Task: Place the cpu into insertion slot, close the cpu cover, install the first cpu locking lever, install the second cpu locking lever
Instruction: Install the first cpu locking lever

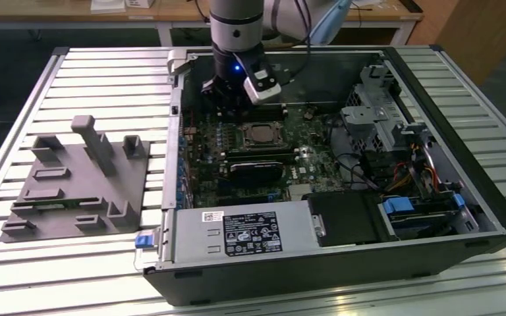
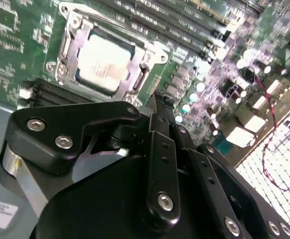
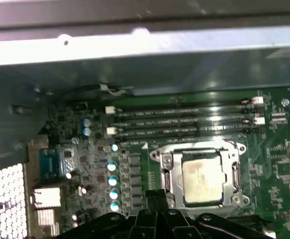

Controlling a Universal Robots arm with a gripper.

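The cpu (image 1: 260, 135) (image 2: 104, 62) (image 3: 201, 177), a pale silvery-tan square, lies flat in the insertion slot (image 1: 261, 126) on the green motherboard. The cpu cover (image 2: 67, 49) (image 3: 166, 172), a silvery metal frame, lies down around the chip, whose face shows through its window. My gripper (image 1: 226, 113) (image 2: 157, 102) (image 3: 157, 198) hangs just above the board at the socket's left side, next to the row of capacitors. Its black fingers stand together with nothing between them, a short way off the socket's edge and not touching it.
The open black computer case (image 1: 464, 197) lies on a slatted metal table. Inside are a black memory module (image 1: 255, 164) in front of the socket, a power supply (image 1: 253, 230), drive bays and cables at the exterior view's right. A grey fixture (image 1: 77, 184) sits left of the case.
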